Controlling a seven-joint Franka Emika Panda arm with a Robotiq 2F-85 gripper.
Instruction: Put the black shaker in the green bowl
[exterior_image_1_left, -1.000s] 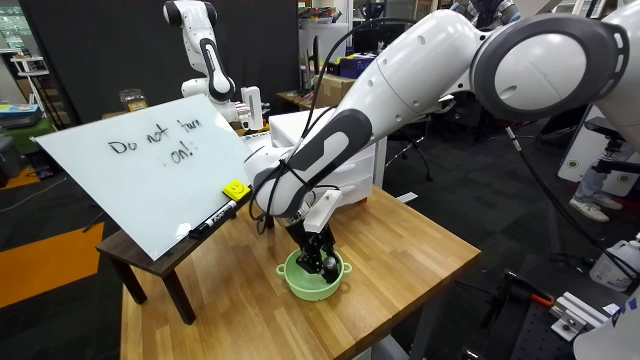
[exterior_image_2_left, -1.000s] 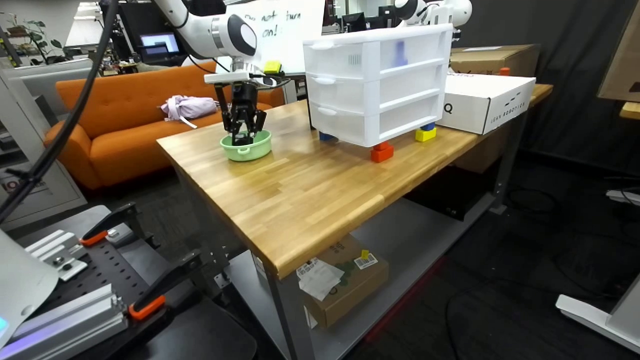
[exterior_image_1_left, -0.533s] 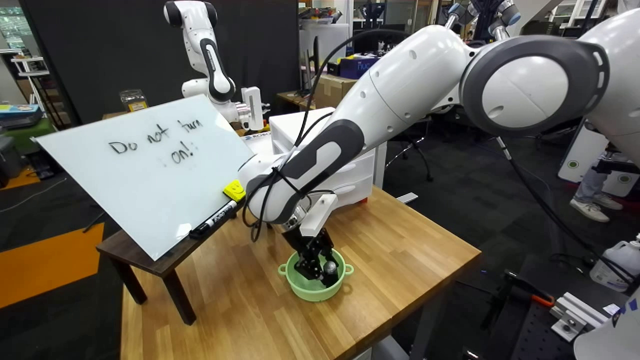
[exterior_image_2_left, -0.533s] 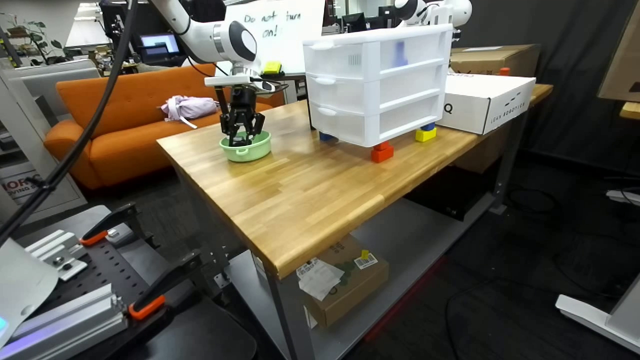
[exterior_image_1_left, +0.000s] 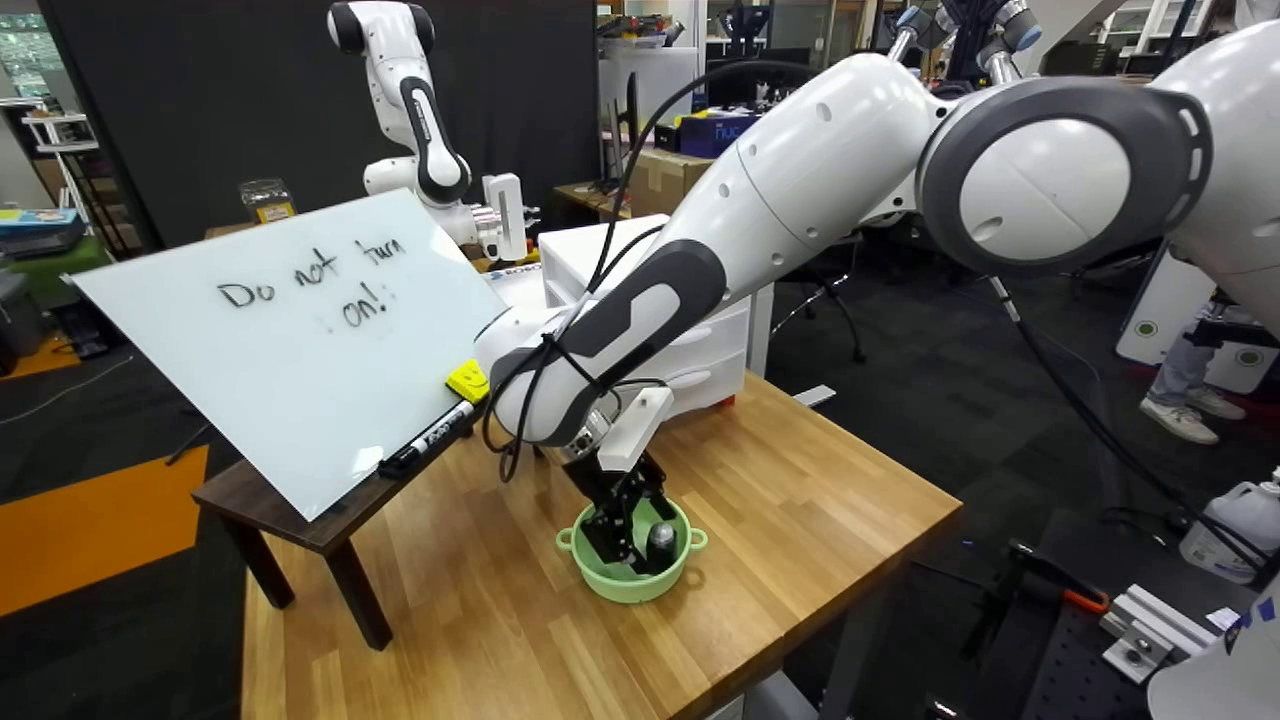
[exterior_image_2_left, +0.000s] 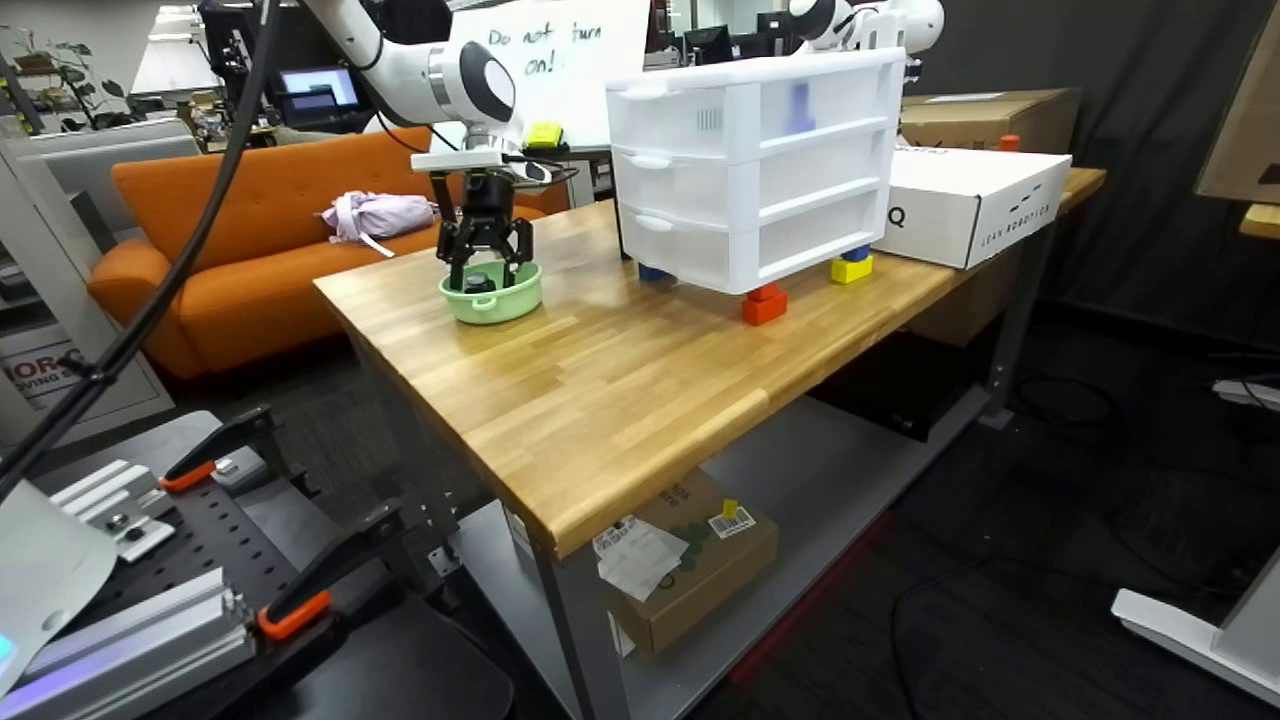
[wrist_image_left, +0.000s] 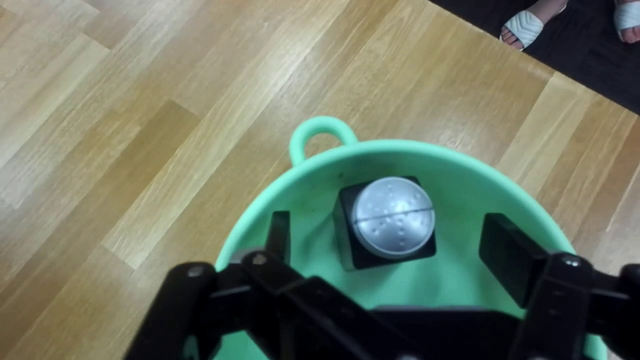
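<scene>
Inside one round light green bowl (wrist_image_left: 460, 210), one small black square-sided shaker (wrist_image_left: 393, 215) with a round silver cap stands upright, near the bowl's wall and close to one of its two small loop handles (wrist_image_left: 324, 125). One black two-fingered gripper (wrist_image_left: 392, 240), at the end of one white jointed robot arm (exterior_image_1_left: 800, 180), reaches down into the bowl. Its two fingers (wrist_image_left: 510, 257) are spread wide apart, one on each side of the shaker; bare green shows in both gaps in the wrist view, and the jaws hold nothing.

The bowl sits on one brown wooden table (exterior_image_1_left: 800, 500), seen in both exterior views. On it, in an exterior view, one dark brown stand (exterior_image_1_left: 262, 505) bears one tilted whiteboard (exterior_image_1_left: 280, 330) with four handwritten black words, "Do not turn on!" Along its lower edge are one black-and-white marker (exterior_image_1_left: 430, 436) and one yellow block (exterior_image_1_left: 467, 380).

One white plastic drawer unit (exterior_image_2_left: 680, 130) with three drawers rests on red, yellow and blue blocks (exterior_image_2_left: 765, 307) at three visible corners, beside one white cardboard box (exterior_image_2_left: 930, 190). Beyond the table is one orange sofa (exterior_image_2_left: 250, 230), and a second white robot arm (exterior_image_1_left: 425, 130) stands in the background. Two feet in white sandals (wrist_image_left: 524, 27) show at the wrist view's corner.
</scene>
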